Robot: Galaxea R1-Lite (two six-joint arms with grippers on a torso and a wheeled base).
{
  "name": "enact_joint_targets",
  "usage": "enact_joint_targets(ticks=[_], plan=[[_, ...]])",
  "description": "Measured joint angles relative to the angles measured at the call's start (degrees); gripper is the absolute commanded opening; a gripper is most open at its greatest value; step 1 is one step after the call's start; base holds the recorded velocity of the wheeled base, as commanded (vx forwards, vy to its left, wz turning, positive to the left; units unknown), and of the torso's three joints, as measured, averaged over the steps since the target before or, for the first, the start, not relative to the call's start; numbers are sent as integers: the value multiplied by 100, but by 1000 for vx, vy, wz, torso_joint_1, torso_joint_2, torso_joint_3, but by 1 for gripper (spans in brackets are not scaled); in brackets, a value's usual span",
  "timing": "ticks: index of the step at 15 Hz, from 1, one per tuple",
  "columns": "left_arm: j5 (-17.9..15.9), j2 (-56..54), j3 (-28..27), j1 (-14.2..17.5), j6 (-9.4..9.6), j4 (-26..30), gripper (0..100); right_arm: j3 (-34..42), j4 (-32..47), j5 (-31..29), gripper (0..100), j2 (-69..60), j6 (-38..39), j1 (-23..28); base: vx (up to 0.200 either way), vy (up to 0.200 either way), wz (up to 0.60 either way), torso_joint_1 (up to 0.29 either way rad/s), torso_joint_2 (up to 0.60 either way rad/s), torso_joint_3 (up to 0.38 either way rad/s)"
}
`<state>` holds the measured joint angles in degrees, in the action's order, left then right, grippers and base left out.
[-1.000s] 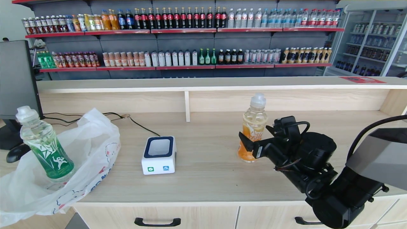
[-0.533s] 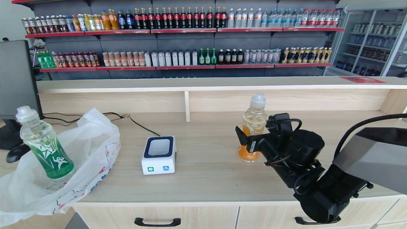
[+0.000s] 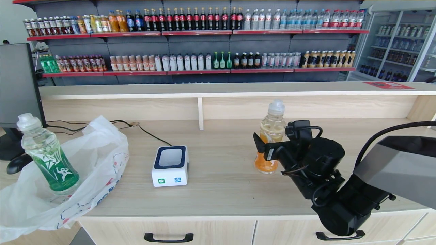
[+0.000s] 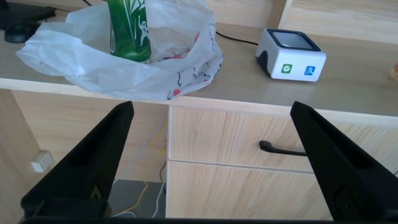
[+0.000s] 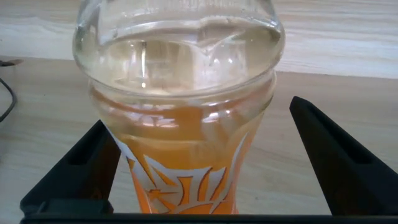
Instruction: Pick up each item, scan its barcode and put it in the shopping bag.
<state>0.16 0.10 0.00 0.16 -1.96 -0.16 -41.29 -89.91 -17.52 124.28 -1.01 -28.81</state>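
On the tabletop (image 3: 221, 194) the green bottle (image 3: 47, 156) already stands in the shopping bag (image 3: 105, 153), while the orange bottle (image 3: 271, 134), upright, sits between the wide-open jaws of the right gripper (image 5: 199, 115), not yet gripped, scanned or bagged.

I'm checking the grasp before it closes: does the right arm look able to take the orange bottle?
Probably yes: the right tool is open with a finger on each side of the orange bottle, which stands upright with nothing between.
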Motion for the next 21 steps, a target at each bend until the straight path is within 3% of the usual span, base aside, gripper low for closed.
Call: enact_joint_targets(ticks=[11,12,21], plan=[[6,0,0,0,-11,2,100,-330,76,-199,100,236,88,-182,0,0,0,0,0,0],[6,0,0,0,-11,0,100,-330,73,-194,0,251,91,-182,0,0,0,0,0,0],[6,0,0,0,-20,0,100,-276,44,-188,0,284,199,-204,0,0,0,0,0,0]])
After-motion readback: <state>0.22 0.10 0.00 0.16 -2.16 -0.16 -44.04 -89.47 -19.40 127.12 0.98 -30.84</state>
